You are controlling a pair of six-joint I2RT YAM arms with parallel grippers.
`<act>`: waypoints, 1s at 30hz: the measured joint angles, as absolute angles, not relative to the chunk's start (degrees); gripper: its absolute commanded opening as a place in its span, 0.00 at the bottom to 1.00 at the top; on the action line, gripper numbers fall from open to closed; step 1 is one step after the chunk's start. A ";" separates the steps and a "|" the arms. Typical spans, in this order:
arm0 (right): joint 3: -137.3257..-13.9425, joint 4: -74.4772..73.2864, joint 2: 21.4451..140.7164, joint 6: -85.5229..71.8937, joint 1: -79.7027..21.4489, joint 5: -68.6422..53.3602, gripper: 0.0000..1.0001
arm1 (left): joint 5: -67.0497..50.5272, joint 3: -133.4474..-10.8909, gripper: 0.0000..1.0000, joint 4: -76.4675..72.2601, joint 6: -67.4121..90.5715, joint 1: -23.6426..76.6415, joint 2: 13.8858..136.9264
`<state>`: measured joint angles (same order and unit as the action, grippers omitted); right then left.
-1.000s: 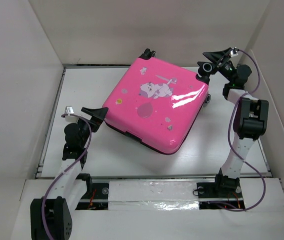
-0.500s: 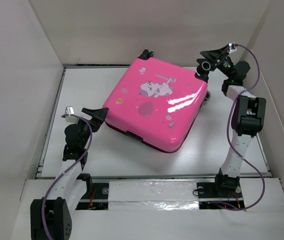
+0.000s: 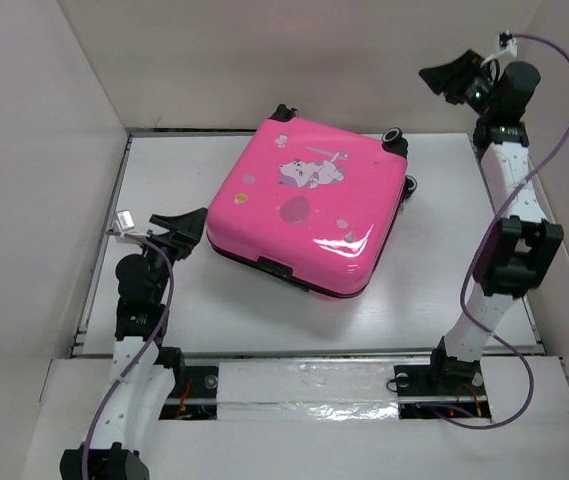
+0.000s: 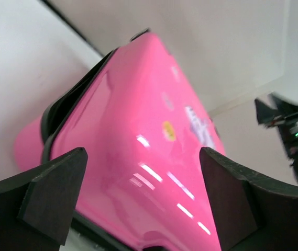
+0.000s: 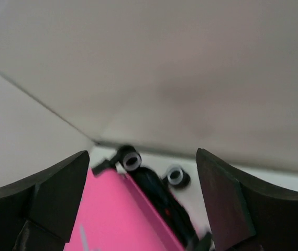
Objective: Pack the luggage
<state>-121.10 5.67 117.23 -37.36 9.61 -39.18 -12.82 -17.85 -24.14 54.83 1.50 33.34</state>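
The small, glossy hot-pink hard-shell suitcase with a cartoon animal print (image 3: 304, 205) is seen lying flat and closed around the middle of the white surface (image 3: 444, 270). It is turned at an angle, with its black wheels (image 3: 395, 135) on the far right side. The left end effector (image 3: 186, 232) is held just beside the case's left edge, with its jaws spread wide and nothing gripped. The right end effector (image 3: 448, 80) is held high by the far right wall, well apart from the case, and is likewise wide open and empty.

The shell is judged to be stiff and slippery, and too broad to be spanned across its face. A hold is better taken at the black seam trim (image 3: 264, 265) along the near edge, where a rim can be pinched. The case may slide when pushed, so bracing from the opposite side is advised.
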 measured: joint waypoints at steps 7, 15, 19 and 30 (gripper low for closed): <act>-61.39 20.84 82.46 -30.28 6.17 -34.00 0.00 | -16.62 -24.10 0.03 -32.77 55.16 1.69 37.28; -22.06 26.48 43.46 -22.81 -1.69 -29.80 0.00 | -12.12 -44.23 0.00 -41.60 46.46 28.82 54.85; -13.58 18.90 28.69 -22.22 -3.42 -26.06 0.00 | -6.00 -45.71 0.00 -40.25 38.83 41.41 55.96; -8.60 3.11 27.99 -20.12 -7.51 -21.02 0.28 | 6.00 -25.82 0.00 -13.23 39.90 42.26 28.27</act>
